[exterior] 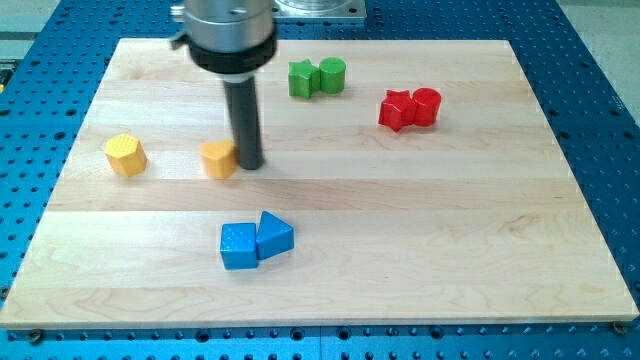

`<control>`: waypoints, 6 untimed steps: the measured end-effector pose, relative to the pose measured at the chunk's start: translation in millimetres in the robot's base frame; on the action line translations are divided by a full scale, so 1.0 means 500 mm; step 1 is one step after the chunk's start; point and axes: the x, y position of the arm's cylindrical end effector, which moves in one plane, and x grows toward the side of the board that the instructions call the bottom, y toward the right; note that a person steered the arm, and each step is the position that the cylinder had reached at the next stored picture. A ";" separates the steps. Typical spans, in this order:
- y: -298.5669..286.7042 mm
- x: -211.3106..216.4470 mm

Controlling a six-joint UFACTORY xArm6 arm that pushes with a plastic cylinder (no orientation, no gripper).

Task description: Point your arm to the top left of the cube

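A blue cube (238, 247) lies at the view's lower middle, touching a blue triangular block (274, 235) on its right. My tip (250, 164) rests on the board above the blue cube, slightly to its right. It touches the right side of a small yellow heart-like block (218, 158). The rod rises from the tip to the dark arm head at the view's top.
A yellow hexagonal block (126, 155) lies at the left. A green star-like block (302, 79) and a green cylinder (332, 75) touch at the top middle. A red star-like block (397, 109) and a red cylinder (426, 105) touch at the upper right. The wooden board (480, 250) sits on a blue perforated table.
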 end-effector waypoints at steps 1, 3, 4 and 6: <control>-0.067 0.000; -0.134 0.006; -0.082 0.109; -0.076 0.129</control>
